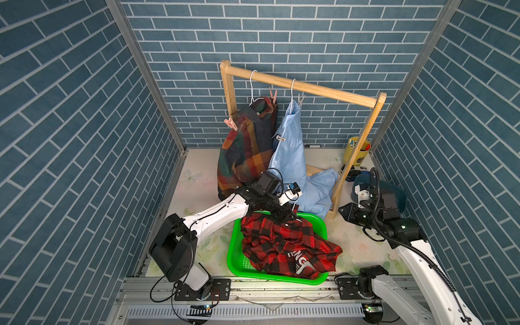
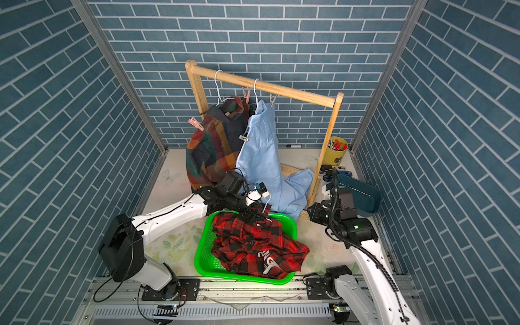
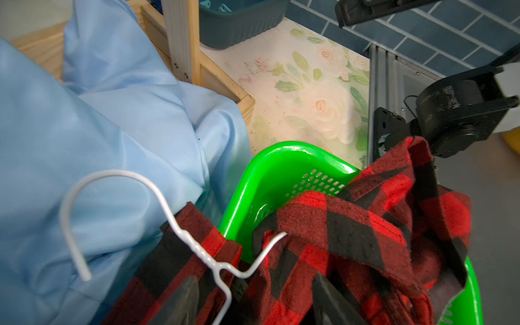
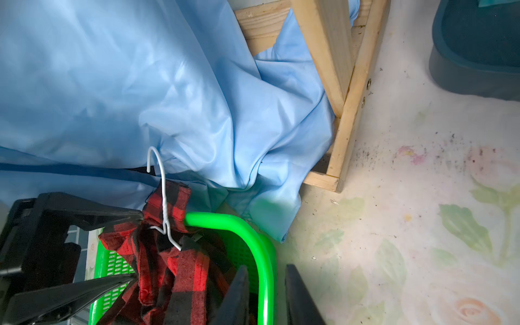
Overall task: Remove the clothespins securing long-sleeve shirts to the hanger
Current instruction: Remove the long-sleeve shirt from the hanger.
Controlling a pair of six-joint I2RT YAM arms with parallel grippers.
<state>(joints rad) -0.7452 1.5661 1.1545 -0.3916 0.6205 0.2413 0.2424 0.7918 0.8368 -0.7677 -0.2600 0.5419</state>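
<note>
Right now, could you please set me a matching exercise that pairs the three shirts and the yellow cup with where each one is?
Things:
1. red-and-black check shirt
2. light blue shirt
3. dark plaid shirt
4. yellow cup

Places:
A. hangs, clipped with pink clothespins
B. stands on the table by a post of the wooden rack
C. lies heaped in the green basket
D. hangs, clipped with pale clothespins

Pairs: 1-C, 2-D, 3-A, 4-B.
</note>
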